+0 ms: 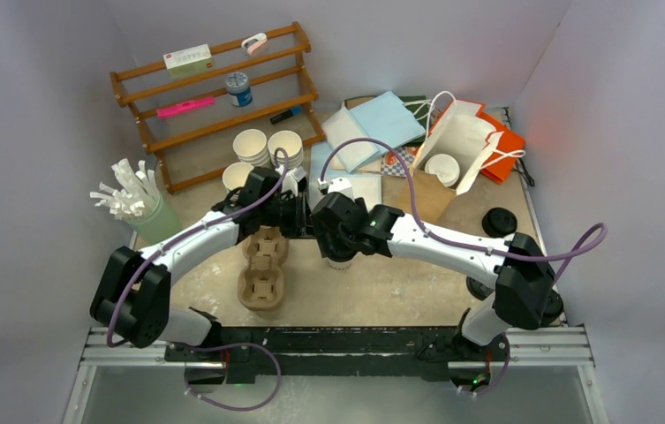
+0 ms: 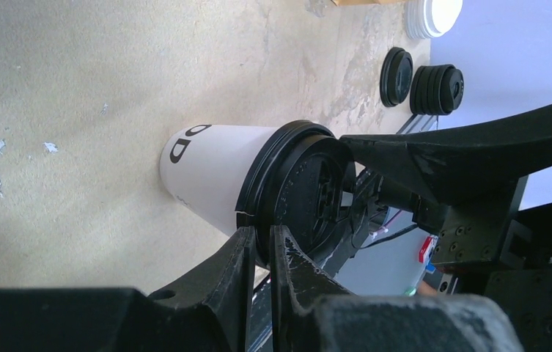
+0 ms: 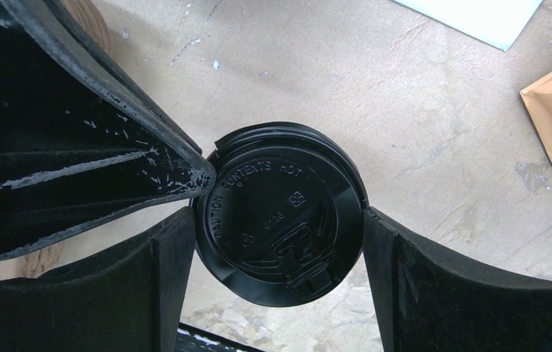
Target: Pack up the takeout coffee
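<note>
While the right hand clamps the black lid from above, the left hand sits nearly closed on the lid's rim; whether it grips is unclear. One cup, upright on the surface, axis vertical, directly under the right hand. One pulp tray just beside it, one paper bag behind.
</note>
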Tool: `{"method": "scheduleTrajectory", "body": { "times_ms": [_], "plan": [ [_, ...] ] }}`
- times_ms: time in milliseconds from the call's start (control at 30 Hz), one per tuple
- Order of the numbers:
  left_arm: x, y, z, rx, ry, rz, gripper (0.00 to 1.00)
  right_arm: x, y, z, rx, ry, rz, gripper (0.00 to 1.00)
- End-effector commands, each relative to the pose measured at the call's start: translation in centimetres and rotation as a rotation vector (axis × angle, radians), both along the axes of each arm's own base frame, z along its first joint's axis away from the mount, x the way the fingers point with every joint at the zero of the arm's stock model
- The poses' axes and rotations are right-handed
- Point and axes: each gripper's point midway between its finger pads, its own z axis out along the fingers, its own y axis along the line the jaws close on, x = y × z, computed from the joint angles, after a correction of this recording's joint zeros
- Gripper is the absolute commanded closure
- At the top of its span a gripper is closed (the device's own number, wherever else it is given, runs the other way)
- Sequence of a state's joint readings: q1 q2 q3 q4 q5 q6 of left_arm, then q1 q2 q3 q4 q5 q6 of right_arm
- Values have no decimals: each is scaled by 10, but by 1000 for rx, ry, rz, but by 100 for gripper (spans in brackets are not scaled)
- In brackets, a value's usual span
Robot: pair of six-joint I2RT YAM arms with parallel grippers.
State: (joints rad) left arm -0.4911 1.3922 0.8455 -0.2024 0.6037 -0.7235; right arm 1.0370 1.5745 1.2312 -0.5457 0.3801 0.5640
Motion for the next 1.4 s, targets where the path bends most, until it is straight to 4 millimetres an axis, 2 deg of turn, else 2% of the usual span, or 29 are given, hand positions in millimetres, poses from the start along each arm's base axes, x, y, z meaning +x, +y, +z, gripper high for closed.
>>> {"method": "scheduleTrajectory", "body": {
  "times_ms": [0,333,967,1367],
  "plan": [
    [3,-2,-6,-16,11,-3,85,-51,-37,-60,-201,245,42,20],
    [-6,9,-36,65,66,-5,86,-53,-37,-61,-203,250,42,20],
    [-27,19,-62,85,111,-8,87,-67,-50,-81,-334,299,51,20],
    [-33,20,-67,75,121,-11,87,-77,-66,-90,-428,344,49,20]
  ]
}}
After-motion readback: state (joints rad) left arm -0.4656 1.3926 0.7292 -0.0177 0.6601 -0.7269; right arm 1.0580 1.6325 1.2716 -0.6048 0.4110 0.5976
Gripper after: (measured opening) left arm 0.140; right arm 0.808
